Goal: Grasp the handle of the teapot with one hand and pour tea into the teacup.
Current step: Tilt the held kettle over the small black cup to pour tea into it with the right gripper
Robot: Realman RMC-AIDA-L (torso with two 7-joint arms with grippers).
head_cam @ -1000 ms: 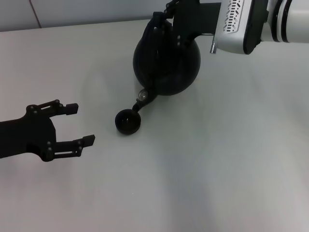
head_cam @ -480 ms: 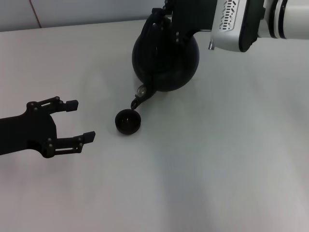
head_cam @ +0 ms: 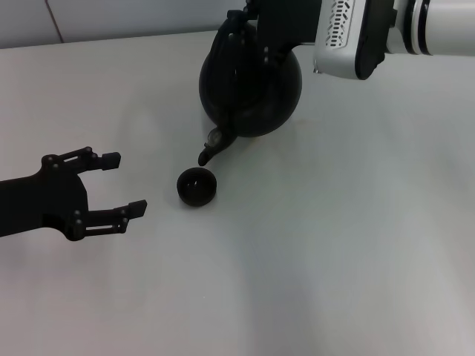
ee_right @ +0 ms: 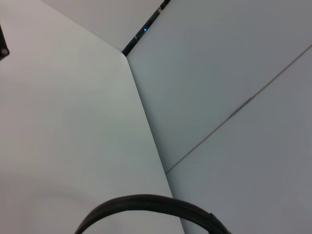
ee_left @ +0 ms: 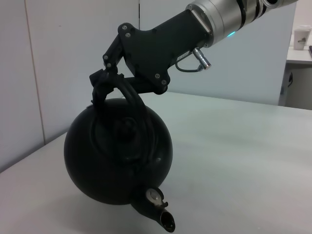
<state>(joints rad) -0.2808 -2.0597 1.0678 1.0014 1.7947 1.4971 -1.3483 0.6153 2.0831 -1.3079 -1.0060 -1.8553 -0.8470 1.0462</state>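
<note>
Gripping the handle (ee_left: 127,91), the right tool (ee_left: 105,78) tilts the teapot (head_cam: 249,85) above the teacup (head_cam: 197,186); left tool (head_cam: 117,184) wide.

The left claw (head_cam: 122,188) is matte black: two slim linkage fingers with small round screws at the pivots and squared tips, on a flat black palm block. The right claw (ee_left: 100,80) is likewise black, with angular plates studded with pale screw heads. Behind the right claw sits a silver-white wrist housing with slotted vents, black ring bands, a small metal connector stub and a thin looped cable.
</note>
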